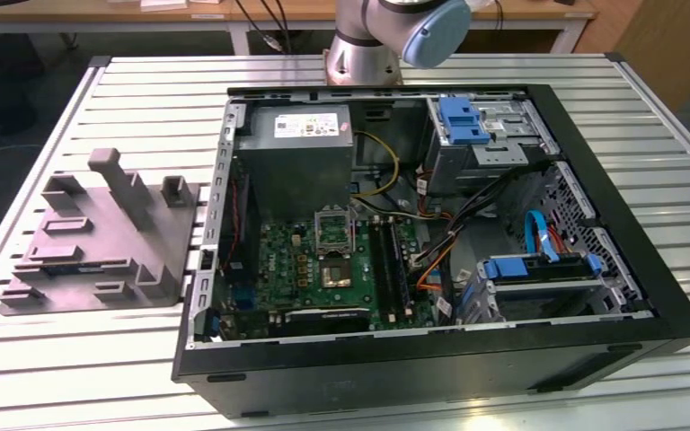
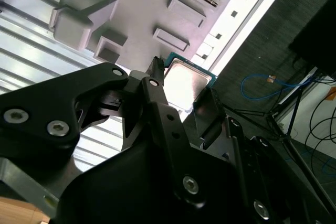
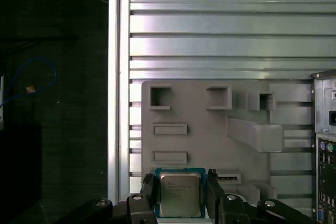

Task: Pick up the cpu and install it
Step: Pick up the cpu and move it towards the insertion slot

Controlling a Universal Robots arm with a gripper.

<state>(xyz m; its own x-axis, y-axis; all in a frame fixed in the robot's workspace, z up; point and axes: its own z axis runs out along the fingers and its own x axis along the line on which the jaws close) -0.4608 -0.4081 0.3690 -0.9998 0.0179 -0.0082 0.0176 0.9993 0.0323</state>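
The cpu point(image 3: 180, 193), a small square chip with a silvery top and a green rim, sits between my gripper's point(image 3: 180, 184) two dark fingers point(image 3: 148, 191), which press on its two opposite sides. In the second wrist view the cpu point(image 2: 185, 81) shows in the same grip of the gripper point(image 2: 181, 80). It hangs well above the grey moulded tray point(image 3: 210, 140), near that tray's edge. In the exterior view the tray point(image 1: 93, 256) lies at the left, and the socket point(image 1: 335, 274) on the green motherboard is uncovered, its metal frame point(image 1: 331, 226) folded up.
The open black computer case point(image 1: 429, 359) fills the middle of the ribbed metal table point(image 1: 141, 90), with a power supply point(image 1: 301, 148), cables and blue drive brackets point(image 1: 537, 268) inside. The tray has upright posts point(image 1: 115, 180). The table's edge and the dark floor point(image 3: 52, 103) lie beside the tray.
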